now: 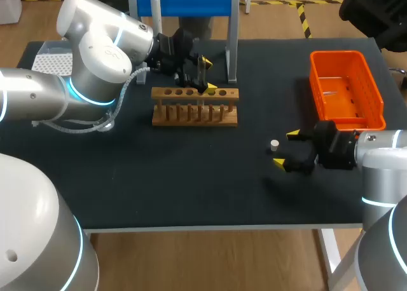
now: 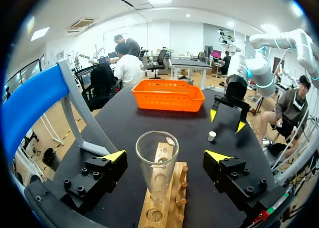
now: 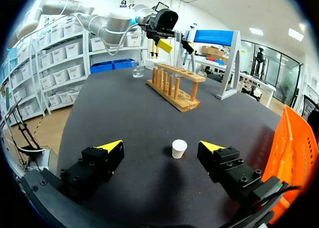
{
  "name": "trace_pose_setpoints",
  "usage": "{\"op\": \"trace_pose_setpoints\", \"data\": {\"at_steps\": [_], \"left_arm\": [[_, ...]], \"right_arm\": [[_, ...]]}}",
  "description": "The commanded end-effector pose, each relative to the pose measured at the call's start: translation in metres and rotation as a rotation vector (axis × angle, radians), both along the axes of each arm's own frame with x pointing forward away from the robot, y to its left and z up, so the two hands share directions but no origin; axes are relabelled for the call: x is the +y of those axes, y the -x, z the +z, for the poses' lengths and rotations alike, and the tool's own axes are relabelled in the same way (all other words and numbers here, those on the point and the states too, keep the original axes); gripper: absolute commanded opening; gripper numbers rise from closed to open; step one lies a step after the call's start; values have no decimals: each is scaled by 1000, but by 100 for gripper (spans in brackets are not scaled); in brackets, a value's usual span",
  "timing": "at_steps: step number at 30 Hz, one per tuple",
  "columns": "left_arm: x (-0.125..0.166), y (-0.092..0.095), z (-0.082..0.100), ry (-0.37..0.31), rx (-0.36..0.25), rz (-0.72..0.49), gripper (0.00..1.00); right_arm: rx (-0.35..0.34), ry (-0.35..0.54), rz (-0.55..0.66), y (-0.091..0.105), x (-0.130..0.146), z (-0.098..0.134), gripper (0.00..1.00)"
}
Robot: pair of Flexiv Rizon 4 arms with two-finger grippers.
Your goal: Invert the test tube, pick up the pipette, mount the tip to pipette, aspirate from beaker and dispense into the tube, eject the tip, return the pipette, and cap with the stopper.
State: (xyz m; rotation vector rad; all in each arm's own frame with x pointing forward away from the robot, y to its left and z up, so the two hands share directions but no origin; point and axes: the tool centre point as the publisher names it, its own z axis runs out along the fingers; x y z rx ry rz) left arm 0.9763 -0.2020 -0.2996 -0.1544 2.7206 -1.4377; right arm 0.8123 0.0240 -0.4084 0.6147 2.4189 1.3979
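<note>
Test tube (image 2: 157, 163) stands upright in the wooden rack (image 2: 160, 210), mouth up.

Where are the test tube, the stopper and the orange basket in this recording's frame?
test tube (image 2: 156, 168): left wrist view, on the middle of its glass wall.
stopper (image 3: 179, 148): right wrist view, on its white side.
orange basket (image 1: 337, 54): head view, on its far rim.
</note>
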Motion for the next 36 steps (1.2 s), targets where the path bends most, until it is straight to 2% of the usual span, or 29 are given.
{"op": "trace_pose_setpoints", "data": {"at_steps": [1, 13, 14, 15, 17, 18, 19, 24, 29, 36], "left_arm": [[0, 0, 0, 0, 0, -1, 100], [0, 0, 0, 0, 0, -1, 100], [0, 0, 0, 0, 0, -1, 100], [0, 0, 0, 0, 0, -1, 100], [0, 0, 0, 0, 0, -1, 100], [0, 0, 0, 0, 0, -1, 100], [0, 0, 0, 0, 0, -1, 100], [0, 0, 0, 0, 0, -1, 100], [0, 0, 0, 0, 0, -1, 100], [0, 0, 0, 0, 0, -1, 100]], "right_arm": [[-10, 3, -16, -3, 6, -7, 100], [0, 9, -64, -14, 11, -8, 100], [1, 8, -66, -14, 12, -8, 96], [2, 7, -67, -15, 12, -8, 86], [6, 6, -71, -16, 13, -8, 78], [7, 5, -74, -16, 14, -9, 60], [9, 5, -76, -16, 14, -9, 49], [18, 6, -86, -19, 14, -11, 49], [26, 5, -102, -23, 14, -13, 62], [36, 0, -115, -27, 15, -14, 58]]}}
